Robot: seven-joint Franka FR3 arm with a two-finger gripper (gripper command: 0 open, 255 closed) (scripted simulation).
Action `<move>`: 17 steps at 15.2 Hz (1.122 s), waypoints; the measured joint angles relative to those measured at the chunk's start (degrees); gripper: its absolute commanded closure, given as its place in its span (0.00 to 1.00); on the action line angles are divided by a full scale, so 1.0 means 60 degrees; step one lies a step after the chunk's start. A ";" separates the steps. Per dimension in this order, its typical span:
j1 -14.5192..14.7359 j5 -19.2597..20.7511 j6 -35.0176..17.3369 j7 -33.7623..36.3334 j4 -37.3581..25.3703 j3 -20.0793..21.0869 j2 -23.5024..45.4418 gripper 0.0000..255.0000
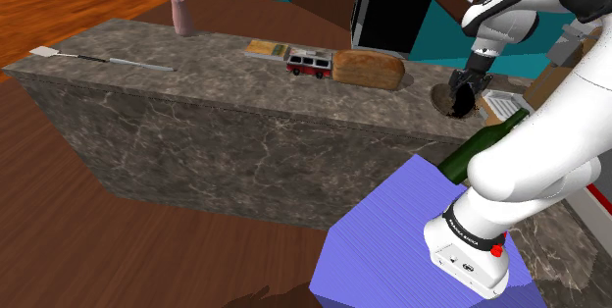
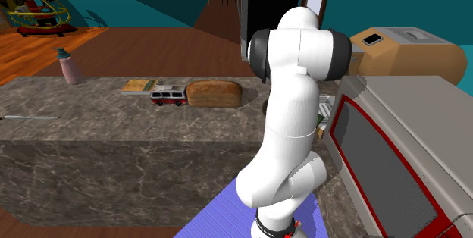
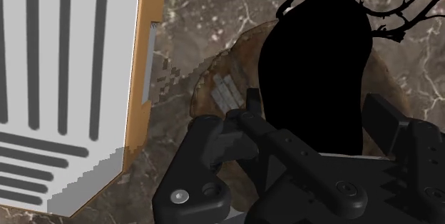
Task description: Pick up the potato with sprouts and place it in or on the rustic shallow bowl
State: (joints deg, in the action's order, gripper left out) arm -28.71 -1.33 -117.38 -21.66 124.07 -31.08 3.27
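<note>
While the gripper (image 3: 312, 106) clamps the black potato (image 3: 314, 44) mid-body, over the brown bowl (image 3: 214, 87) near the counter's (image 1: 196, 71) end at the shoulder view's right, treat it as firm and light; spare the brittle sprouts (image 3: 378, 26).

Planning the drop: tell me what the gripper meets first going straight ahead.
The gripper clasps the black sprouted potato; straight ahead lies the brown bowl, probably first, though the gap is unclear.

Pale-veined grey-brown counter (image 1: 226, 139), red-and-white toy van (image 1: 308, 63), brown bread loaf (image 1: 369, 69), pink bottle (image 1: 179, 12), violet stand (image 1: 392, 228), sprouted potato (image 3: 314, 80) (flat black, sprouts too), mottled brown bowl (image 3: 214, 73)
</note>
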 measured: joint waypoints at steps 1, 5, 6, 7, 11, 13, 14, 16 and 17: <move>-0.0001 -0.0001 -0.0020 -0.0004 0.0017 -0.0001 0.0002 1.00; -0.0005 -0.0007 -0.0044 -0.0013 0.0031 -0.0003 0.0011 1.00; -0.0005 -0.0007 -0.0045 -0.0013 0.0031 -0.0003 0.0012 0.00; -0.0005 -0.0007 -0.0044 -0.0013 0.0031 -0.0003 0.0012 0.00; -0.0005 -0.0007 -0.0045 -0.0013 0.0030 -0.0003 0.0011 0.00; 0.0007 0.0005 0.0089 0.0018 -0.0086 0.0005 -0.0012 0.00; 0.0009 0.0042 0.0330 0.0037 -0.0281 0.0002 -0.0072 0.00; 0.0005 0.0130 0.0884 0.0069 -0.0713 -0.0013 -0.0222 0.00; 0.0017 0.0160 0.0993 0.0108 -0.0768 -0.0006 -0.0284 0.00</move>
State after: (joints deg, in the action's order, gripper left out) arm -28.61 -0.37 -111.42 -21.01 119.46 -31.11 1.56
